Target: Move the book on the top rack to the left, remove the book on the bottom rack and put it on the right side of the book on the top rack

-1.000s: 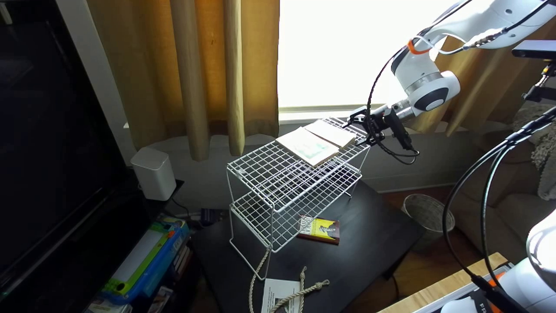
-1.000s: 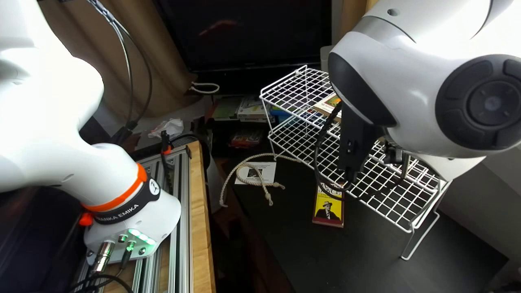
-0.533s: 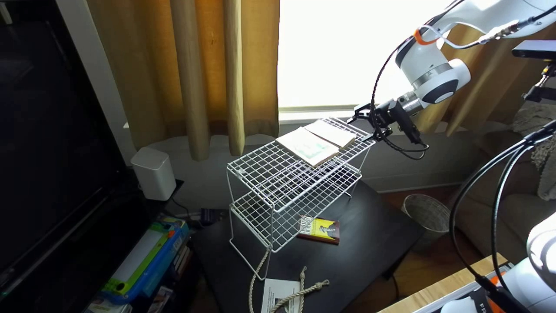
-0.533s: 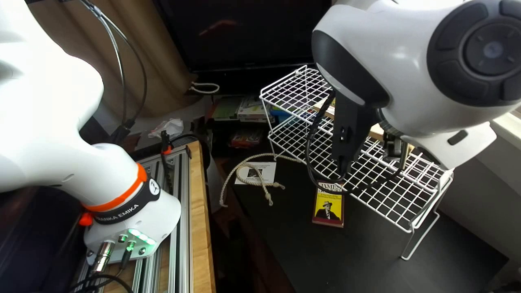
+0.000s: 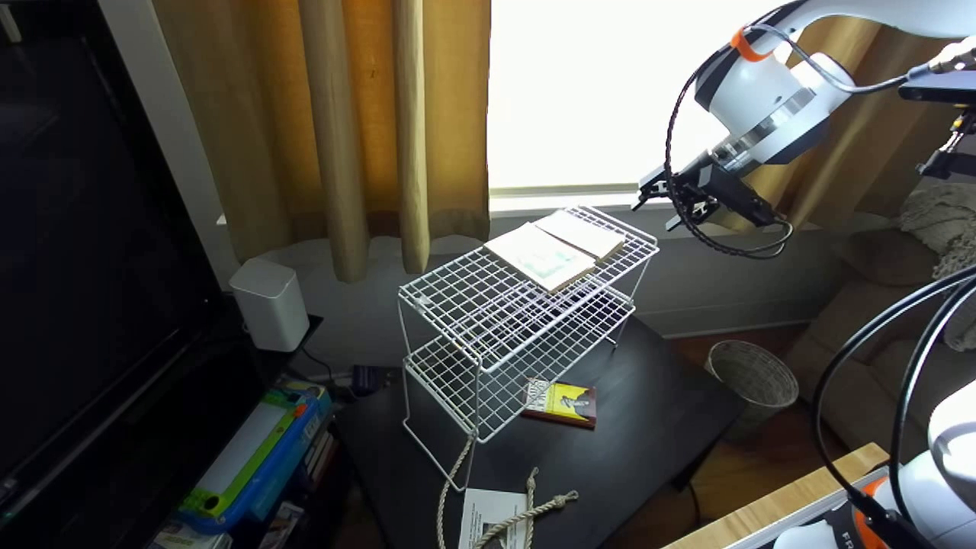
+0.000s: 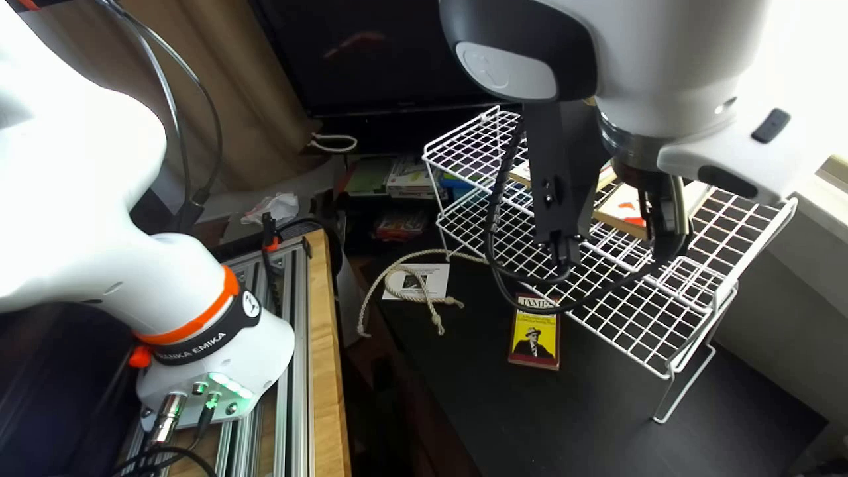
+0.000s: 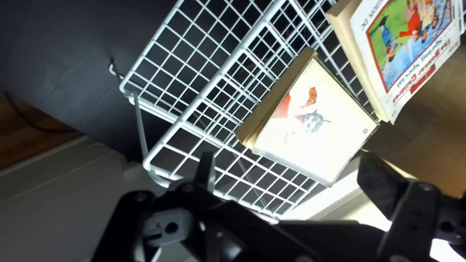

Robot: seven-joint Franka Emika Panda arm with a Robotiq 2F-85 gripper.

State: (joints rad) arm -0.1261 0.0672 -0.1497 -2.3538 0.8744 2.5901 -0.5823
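In an exterior view, the top rack carries the left book and, just beside it at two o'clock, the right book. Farther, toward three o'clock, is the gripper, with its fingers spread apart.

White wire-grid upper tier and white wire-grid lower tier: open square mesh. Thin rectangular white paper book: red-framed picture in green, blue, red; red and dark lettering. Thin rectangular cream-white book: red patch, small orange shape, grey-black figure, tan edge. Rectangular yellow paperback: dark-clothed man on yellow, white title band, dark red edging. Black two-finger gripper: some grey pieces. Flat black bench: one solid colour. Twisted beige rope: spiral strands. Long ochre cloth curtains: amber in patches. Glossy white arm: orange ring, black band.
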